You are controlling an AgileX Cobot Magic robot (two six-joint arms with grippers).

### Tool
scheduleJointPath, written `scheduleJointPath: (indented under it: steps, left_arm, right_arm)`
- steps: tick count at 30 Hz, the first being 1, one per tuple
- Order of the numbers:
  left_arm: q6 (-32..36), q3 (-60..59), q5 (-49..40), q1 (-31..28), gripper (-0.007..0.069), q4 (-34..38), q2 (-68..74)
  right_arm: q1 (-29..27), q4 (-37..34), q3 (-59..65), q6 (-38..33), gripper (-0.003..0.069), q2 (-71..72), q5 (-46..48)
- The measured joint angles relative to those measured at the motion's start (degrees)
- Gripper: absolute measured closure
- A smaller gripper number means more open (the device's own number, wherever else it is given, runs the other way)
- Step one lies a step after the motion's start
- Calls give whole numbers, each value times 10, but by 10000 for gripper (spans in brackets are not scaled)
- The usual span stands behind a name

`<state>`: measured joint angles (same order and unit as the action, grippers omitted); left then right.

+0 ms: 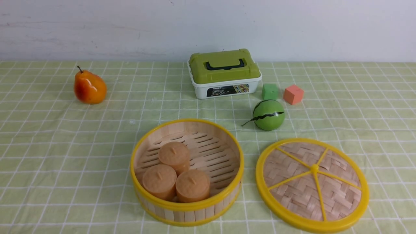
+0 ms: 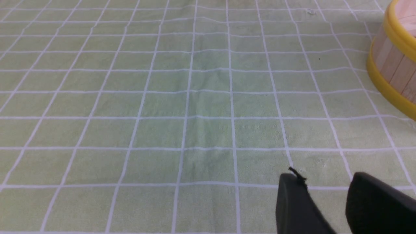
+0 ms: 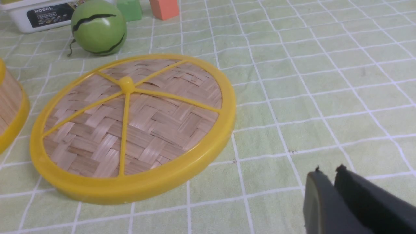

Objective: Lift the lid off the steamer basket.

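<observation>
The steamer basket [image 1: 187, 203] stands uncovered near the front middle of the table, with three tan cylindrical buns [image 1: 174, 154] inside. The lid [image 1: 312, 183] lies flat on the cloth to its right, apart from it; it also shows in the right wrist view [image 3: 130, 126]. Neither arm shows in the front view. In the left wrist view my left gripper [image 2: 325, 178] is open and empty over bare cloth, with the basket's wall [image 2: 395, 61] off to one side. In the right wrist view my right gripper [image 3: 328, 170] is shut and empty, apart from the lid.
A green-topped white box [image 1: 224, 73] stands at the back middle. A green cube [image 1: 270, 91], an orange cube [image 1: 293, 94] and a green melon-like ball [image 1: 268, 114] sit behind the lid. A pear [image 1: 89, 87] sits at the back left. A green checked cloth [image 1: 65, 156] covers the table.
</observation>
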<state>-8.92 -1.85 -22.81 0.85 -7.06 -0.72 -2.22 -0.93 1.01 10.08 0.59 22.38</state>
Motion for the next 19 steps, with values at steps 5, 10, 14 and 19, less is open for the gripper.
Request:
scheduleJointPath:
  steps: [5, 10, 14, 19]
  left_arm:
    - [0, 0, 0, 0, 386, 0, 0]
    - [0, 0, 0, 0, 386, 0, 0]
    - [0, 0, 0, 0, 386, 0, 0]
    - [0, 0, 0, 0, 386, 0, 0]
  right_arm:
    - [0, 0, 0, 1, 613, 0, 0]
    - [0, 0, 0, 1, 602, 0, 0]
    - [0, 0, 0, 1, 597, 0, 0]
    - [0, 0, 0, 1, 592, 0, 0]
